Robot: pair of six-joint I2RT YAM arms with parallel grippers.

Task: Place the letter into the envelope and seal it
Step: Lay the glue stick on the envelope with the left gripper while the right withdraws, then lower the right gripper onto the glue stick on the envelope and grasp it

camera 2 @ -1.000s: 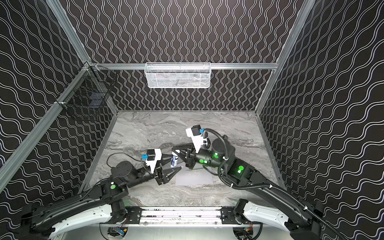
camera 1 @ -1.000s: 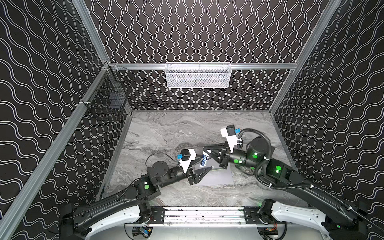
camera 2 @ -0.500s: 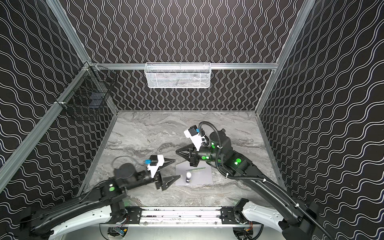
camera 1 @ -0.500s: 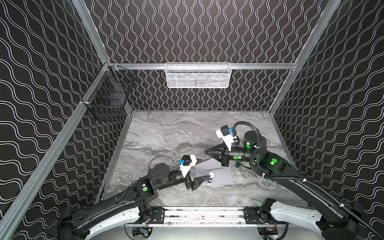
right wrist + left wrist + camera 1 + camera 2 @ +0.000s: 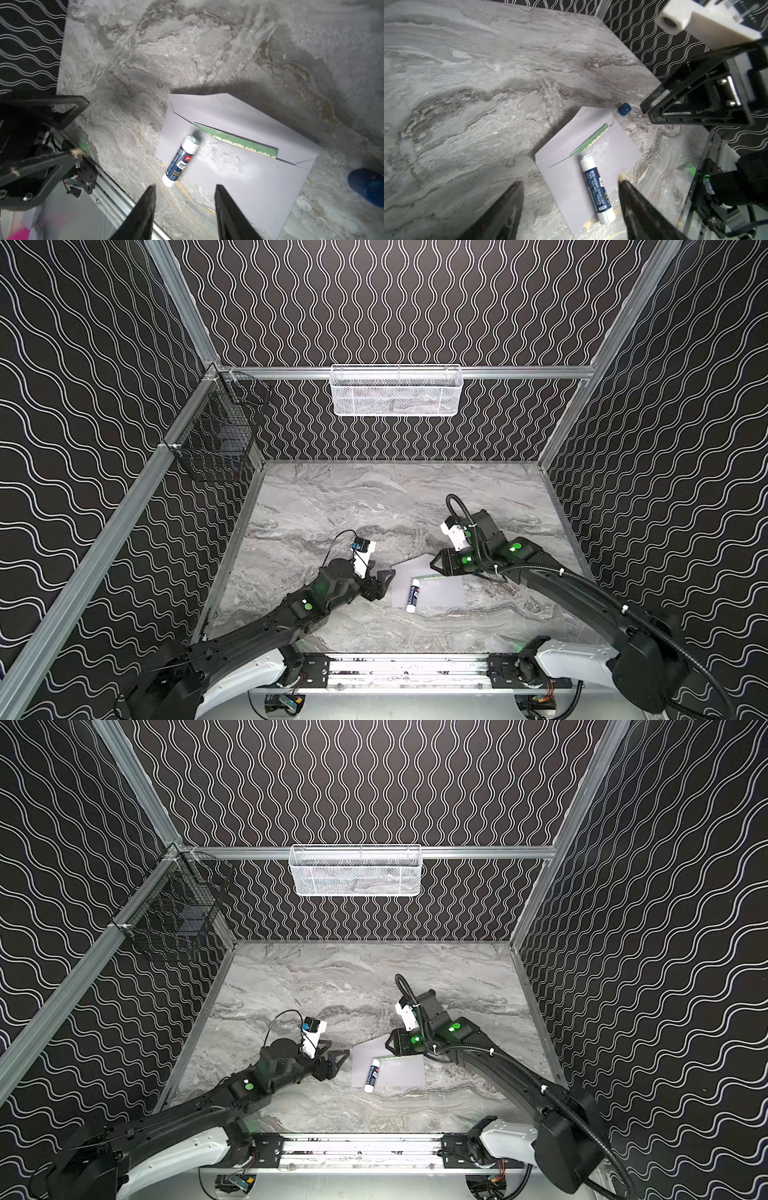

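On the worktop [image 5: 374,497], your left tool [image 5: 570,182] and right tool [image 5: 185,186] are both spread apart and hold nothing. The envelope [image 5: 444,593] lies flat between them. It looks thin, light and floppy, so pinch the open flap by its loose edge. The letter [image 5: 239,141] sits inside with only its green edge showing. The glue stick [image 5: 412,594] lies on the envelope and may roll.

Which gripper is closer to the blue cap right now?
Right. The right gripper is just beside the blue cap by the envelope's corner; the left gripper is across the envelope.
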